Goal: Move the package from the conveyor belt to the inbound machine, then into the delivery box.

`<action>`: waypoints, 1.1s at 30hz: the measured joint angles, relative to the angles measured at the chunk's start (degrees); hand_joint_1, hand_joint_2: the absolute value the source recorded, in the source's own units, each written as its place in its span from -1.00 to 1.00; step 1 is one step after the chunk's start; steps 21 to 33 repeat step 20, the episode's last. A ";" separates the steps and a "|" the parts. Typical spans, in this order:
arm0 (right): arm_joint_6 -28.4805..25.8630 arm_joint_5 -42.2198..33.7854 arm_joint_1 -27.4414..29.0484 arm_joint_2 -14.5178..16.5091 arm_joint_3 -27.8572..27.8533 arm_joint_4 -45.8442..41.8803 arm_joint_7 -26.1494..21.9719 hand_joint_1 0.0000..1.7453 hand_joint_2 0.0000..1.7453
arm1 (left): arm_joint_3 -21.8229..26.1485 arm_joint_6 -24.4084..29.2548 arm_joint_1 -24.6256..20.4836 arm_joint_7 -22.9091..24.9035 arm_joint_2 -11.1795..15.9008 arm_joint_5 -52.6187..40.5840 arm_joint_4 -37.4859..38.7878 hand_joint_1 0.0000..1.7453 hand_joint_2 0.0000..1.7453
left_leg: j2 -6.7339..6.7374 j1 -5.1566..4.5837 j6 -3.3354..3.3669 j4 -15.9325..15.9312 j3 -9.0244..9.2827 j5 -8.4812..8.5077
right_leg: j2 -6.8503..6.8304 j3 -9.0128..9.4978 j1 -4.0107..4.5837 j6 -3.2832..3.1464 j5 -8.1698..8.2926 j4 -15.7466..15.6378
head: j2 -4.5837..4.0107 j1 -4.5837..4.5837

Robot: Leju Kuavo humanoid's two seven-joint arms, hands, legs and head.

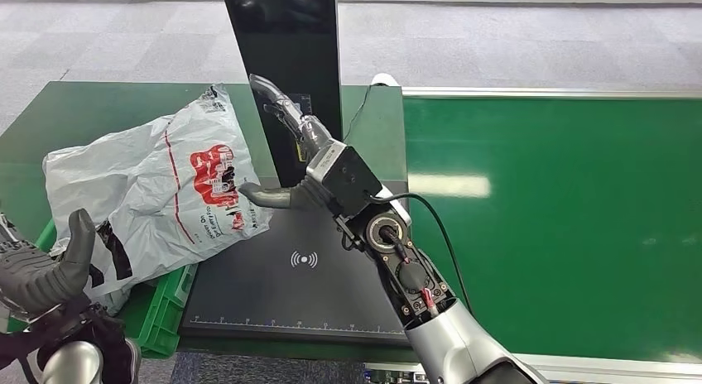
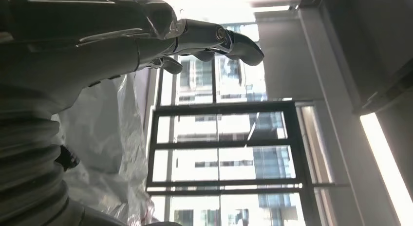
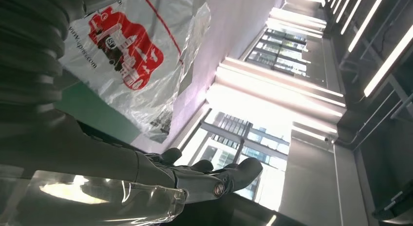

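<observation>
The package, a crumpled white plastic mailer bag with a red logo, lies at the left edge of the inbound machine's black scan plate and hangs over a green crate. My right hand is beside its right edge, fingers stretched apart along the black column, thumb tip at the bag's edge, holding nothing. My left hand waits below the bag at the lower left, thumb up and empty. The left wrist view shows my left hand near the bag. In the right wrist view my right hand is apart from the bag.
The machine's black upright column stands right behind my right hand. The green conveyor belt stretches to the right. A green crate sits under the bag's lower edge. Grey carpet lies beyond the table.
</observation>
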 joint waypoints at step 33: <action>3.26 1.01 13.45 -15.71 -4.41 -5.89 1.35 -1.00 1.00 | -23.47 -14.94 3.90 5.55 9.21 14.19 15.79 -1.00 1.00 | -0.13 -0.01 0.06 0.06 -0.08 -0.08 | -0.13 -0.09 -0.02 0.01 0.00 -0.08 | 0.00 -0.02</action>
